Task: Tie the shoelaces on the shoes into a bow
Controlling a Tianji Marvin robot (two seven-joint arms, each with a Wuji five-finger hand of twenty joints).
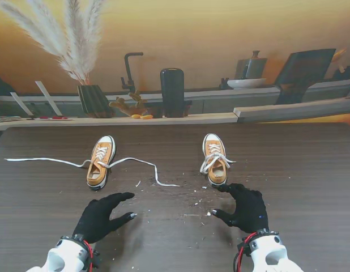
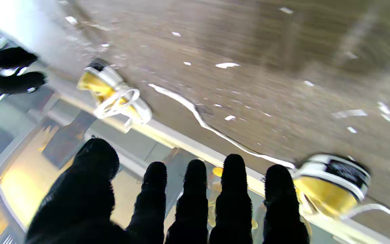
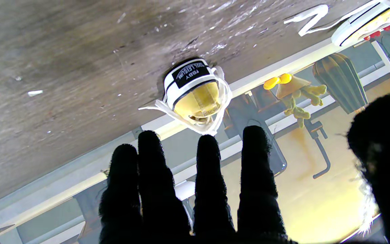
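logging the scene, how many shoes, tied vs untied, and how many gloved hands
Orange canvas shoe with its white lace tied, on the right: 1
Orange canvas shoe with loose white lace, on the left: 1
Black-gloved left hand and right hand: 2
Total: 4

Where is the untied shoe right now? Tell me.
In the stand's view the untied shoe sits on the table's left half, its loose laces trailing out to both sides, just beyond the left hand.
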